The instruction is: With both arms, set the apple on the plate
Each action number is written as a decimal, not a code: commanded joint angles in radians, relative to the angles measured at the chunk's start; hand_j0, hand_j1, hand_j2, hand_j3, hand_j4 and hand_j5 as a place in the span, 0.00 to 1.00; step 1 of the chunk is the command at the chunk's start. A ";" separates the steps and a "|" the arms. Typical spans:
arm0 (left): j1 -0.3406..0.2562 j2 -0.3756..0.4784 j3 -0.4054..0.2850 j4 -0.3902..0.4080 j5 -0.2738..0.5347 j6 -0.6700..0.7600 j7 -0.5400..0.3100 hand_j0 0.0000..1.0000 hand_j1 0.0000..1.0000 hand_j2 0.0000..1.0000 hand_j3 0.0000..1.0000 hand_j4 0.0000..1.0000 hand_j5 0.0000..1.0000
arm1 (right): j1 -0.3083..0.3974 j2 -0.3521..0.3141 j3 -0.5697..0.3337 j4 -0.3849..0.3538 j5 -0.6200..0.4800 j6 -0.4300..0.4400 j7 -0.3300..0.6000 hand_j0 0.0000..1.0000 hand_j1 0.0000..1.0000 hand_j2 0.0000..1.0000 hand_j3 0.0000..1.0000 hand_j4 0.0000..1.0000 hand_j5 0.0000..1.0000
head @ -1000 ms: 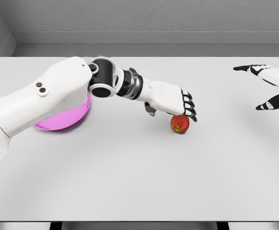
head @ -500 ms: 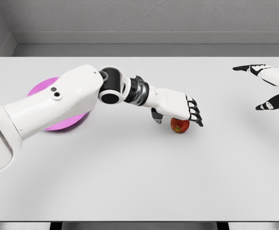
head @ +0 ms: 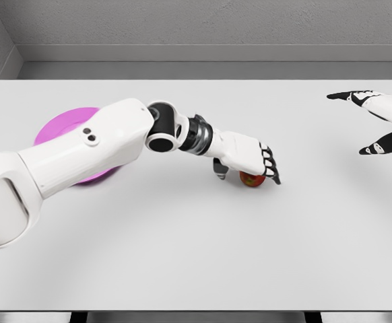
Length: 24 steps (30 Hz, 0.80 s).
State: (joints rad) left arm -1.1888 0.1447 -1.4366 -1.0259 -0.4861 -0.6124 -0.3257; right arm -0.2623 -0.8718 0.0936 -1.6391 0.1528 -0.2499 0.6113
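— Where's the apple (head: pixel 251 179) got to?

— Middle of the table (head: pixel 196 256), a touch right of centre. You only see a red sliver of it, because the left hand (head: pixel 248 159) sits right on top, palm down, fingers curled over the far and right side, thumb tucked down at its left.

— Has it got hold, then?

— Looks like a grasp closing round it, though from here I can't swear the fingers are tight on the skin. The apple seems to be sitting on the table.

— And the other arm?

— The right hand (head: pixel 379 124) is off at the far right edge, fingers spread, holding nothing, well apart from everything.

— Tricky thing to lift?

— I'd reckon not heavy, and firm enough not to squash. But it's round and smooth, so it could roll or squirt out of a loose pinch. Best taken around its widest part, thumb opposite fingers.

— Where does it go?

— The pink plate (head: pixel 58 124), over on the left, half hidden behind that same arm.
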 commanded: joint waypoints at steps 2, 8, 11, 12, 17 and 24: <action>0.000 -0.014 0.002 0.012 -0.008 0.001 0.001 0.95 0.95 0.95 0.95 0.95 0.95 | 0.000 -0.001 0.000 -0.001 -0.004 0.000 0.000 1.00 1.00 1.00 1.00 1.00 1.00; 0.005 -0.017 0.005 0.021 -0.009 0.001 0.001 0.82 0.82 0.82 0.82 0.82 0.82 | 0.000 0.000 0.001 -0.001 -0.004 0.000 0.000 1.00 1.00 1.00 1.00 1.00 1.00; 0.005 -0.024 -0.001 0.021 -0.012 0.001 0.001 0.75 0.75 0.75 0.75 0.75 0.75 | 0.000 0.000 0.000 -0.001 -0.004 0.001 0.000 1.00 1.00 1.00 1.00 1.00 1.00; 0.005 -0.028 -0.002 0.021 -0.039 0.001 0.001 0.72 0.72 0.72 0.72 0.72 0.72 | 0.000 0.000 0.000 -0.001 -0.004 0.000 0.000 1.00 1.00 1.00 1.00 1.00 1.00; 0.005 -0.028 -0.002 0.021 -0.048 0.001 -0.004 0.66 0.66 0.66 0.66 0.66 0.66 | 0.000 0.002 0.000 0.001 -0.004 0.000 0.000 1.00 1.00 1.00 1.00 1.00 1.00; 0.008 -0.025 -0.002 0.021 -0.057 0.001 -0.007 0.44 0.44 0.44 0.44 0.44 0.44 | 0.000 0.002 0.000 0.001 -0.004 0.001 0.000 1.00 1.00 1.00 1.00 1.00 1.00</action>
State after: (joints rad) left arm -1.1827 0.1192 -1.4385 -1.0050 -0.5403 -0.6106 -0.3299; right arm -0.2623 -0.8687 0.0936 -1.6383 0.1529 -0.2502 0.6113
